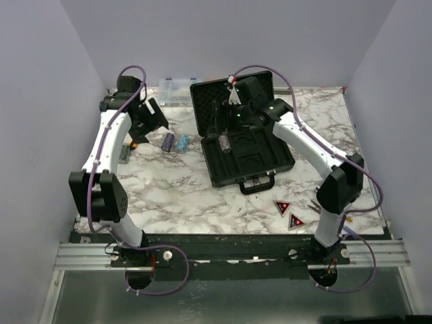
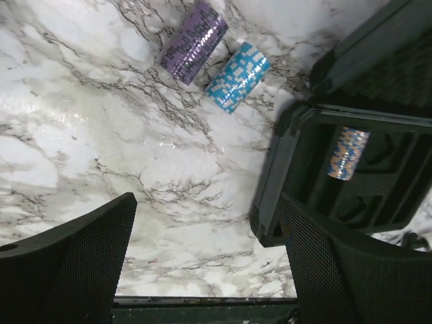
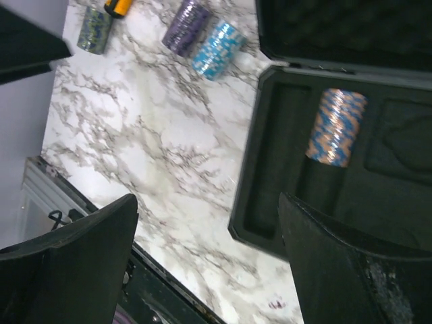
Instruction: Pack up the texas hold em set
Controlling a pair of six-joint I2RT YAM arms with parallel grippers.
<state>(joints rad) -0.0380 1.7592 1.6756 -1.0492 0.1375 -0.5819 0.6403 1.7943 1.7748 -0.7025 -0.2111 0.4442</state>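
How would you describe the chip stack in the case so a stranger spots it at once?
Find the open black briefcase on the marble table. One chip stack lies on its side in the case's second slot from the left. It is orange and blue; the purple stack and light blue stack lie outside on the table.

Marble table [image 1: 175, 196], white w/ grey veins. Clear plastic box [image 1: 177, 91] at back edge, left of centre; contents unclear. Orange tool handle [image 3: 118, 5] on table, cut off at view edge. Metal rail [image 1: 229, 251] along near edge. Lilac walls [image 1: 40, 101] on three sides.
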